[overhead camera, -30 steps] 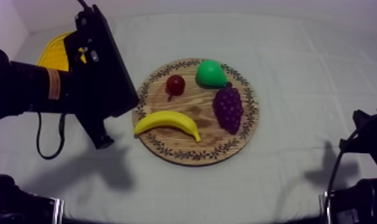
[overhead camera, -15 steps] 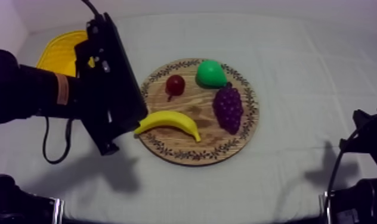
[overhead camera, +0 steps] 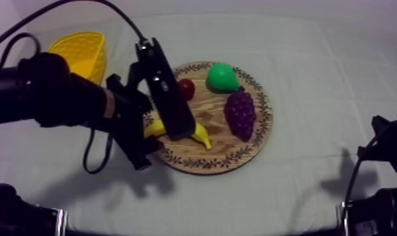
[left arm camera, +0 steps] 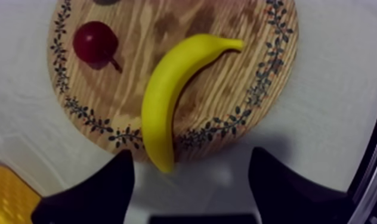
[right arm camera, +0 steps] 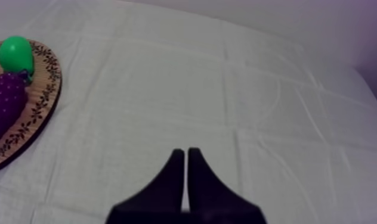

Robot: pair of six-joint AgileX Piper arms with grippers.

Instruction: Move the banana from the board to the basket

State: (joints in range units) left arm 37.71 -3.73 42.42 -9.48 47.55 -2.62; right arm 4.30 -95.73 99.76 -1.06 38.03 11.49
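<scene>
**Straddle the banana's middle, then close**

The left gripper (left arm camera: 191,159) hangs just off the edge of the round wooden board with a leaf-patterned rim (left arm camera: 226,77). Its black fingers are spread wide with nothing between them. The curved yellow toy banana (left arm camera: 173,101) lies on the board, one tip poking past the rim toward the open fingers.

That tip is thin and would probably slip. It looks better to reach further in over the board, until the fingers sit either side of the thick middle, then come down and pinch across the width. The small red fruit (left arm camera: 95,43) is near enough to catch on the way.

Lift clear of the rim before heading for the ribbed yellow basket (overhead camera: 81,50), which stands well off the board on the red-fruit side.

The right gripper (right arm camera: 186,154), fingers pressed together, rests over the grey-white cloth (right arm camera: 226,89) beyond the board's side with the green pear (right arm camera: 15,52) and the purple bunch of grapes (right arm camera: 5,102).
</scene>
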